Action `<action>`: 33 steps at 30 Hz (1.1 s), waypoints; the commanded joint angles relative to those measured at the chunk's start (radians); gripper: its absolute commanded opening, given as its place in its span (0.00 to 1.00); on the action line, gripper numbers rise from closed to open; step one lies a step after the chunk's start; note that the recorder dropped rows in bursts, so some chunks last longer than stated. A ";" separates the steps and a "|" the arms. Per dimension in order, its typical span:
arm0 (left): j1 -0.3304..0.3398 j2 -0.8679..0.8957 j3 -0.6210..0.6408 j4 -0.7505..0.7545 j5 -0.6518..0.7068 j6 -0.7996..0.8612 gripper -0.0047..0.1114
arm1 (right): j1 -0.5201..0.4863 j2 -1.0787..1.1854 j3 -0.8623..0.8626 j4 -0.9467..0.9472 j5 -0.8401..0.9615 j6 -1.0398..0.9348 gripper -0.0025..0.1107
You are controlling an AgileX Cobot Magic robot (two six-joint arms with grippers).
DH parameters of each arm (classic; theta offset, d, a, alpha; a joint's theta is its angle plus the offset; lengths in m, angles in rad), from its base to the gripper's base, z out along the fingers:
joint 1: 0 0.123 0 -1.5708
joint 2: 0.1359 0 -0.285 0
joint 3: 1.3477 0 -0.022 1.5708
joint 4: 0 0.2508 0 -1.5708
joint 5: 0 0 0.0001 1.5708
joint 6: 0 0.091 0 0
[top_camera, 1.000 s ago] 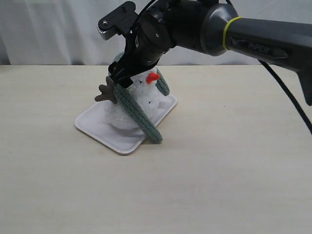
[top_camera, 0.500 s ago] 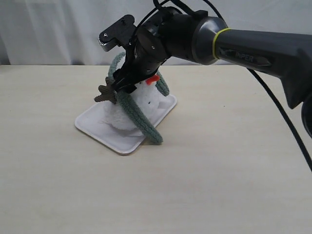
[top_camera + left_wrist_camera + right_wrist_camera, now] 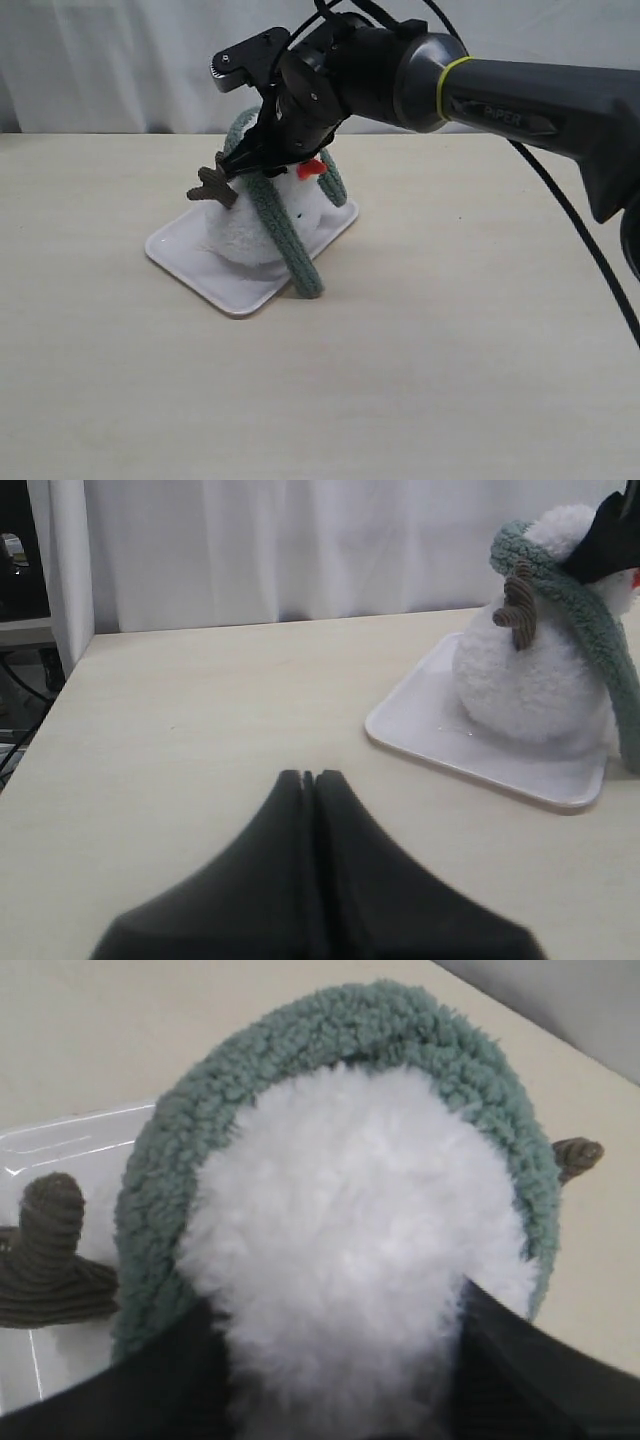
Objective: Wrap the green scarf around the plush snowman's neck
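Fuzzy, ribbed grey-green scarf point(image 3: 282, 235) loops behind the round head point(image 3: 350, 1240) of the fluffy white plush snowman point(image 3: 235, 242). The right gripper point(image 3: 262, 165) pinches that head; the left gripper point(image 3: 308, 778) is clenched.

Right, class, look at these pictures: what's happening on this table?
The right gripper is down over the plush snowman, its fingers on either side of the white head; whether they squeeze it is unclear. The green scarf loops behind the neck, one long end hanging to the table. The snowman sits on a white tray. The left gripper is shut, well away from it.
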 commanded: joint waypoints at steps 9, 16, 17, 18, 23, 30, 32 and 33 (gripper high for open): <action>-0.006 -0.003 0.003 -0.003 -0.008 -0.002 0.04 | -0.011 -0.034 -0.001 0.015 0.104 0.397 0.06; -0.006 -0.003 0.003 -0.003 -0.008 -0.002 0.04 | -0.016 -0.047 -0.128 0.015 0.335 0.364 0.06; -0.006 -0.003 0.003 -0.003 -0.008 -0.002 0.04 | -0.016 -0.047 -0.130 0.015 0.335 0.364 0.06; -0.006 -0.003 0.003 -0.003 -0.008 -0.002 0.04 | -0.016 -0.047 -0.127 0.015 0.320 0.374 0.06; -0.006 -0.003 0.003 -0.003 -0.008 -0.002 0.04 | -0.014 -0.030 -0.087 0.011 0.250 0.448 0.06; -0.006 -0.003 0.003 -0.003 -0.008 -0.002 0.04 | -0.012 -0.021 -0.087 0.025 0.250 0.361 0.19; -0.006 -0.003 0.003 -0.003 -0.008 -0.002 0.04 | -0.012 -0.021 -0.087 0.054 0.245 0.320 0.30; -0.006 -0.003 0.003 -0.003 -0.008 -0.002 0.04 | -0.012 -0.021 -0.090 0.066 0.245 0.301 0.36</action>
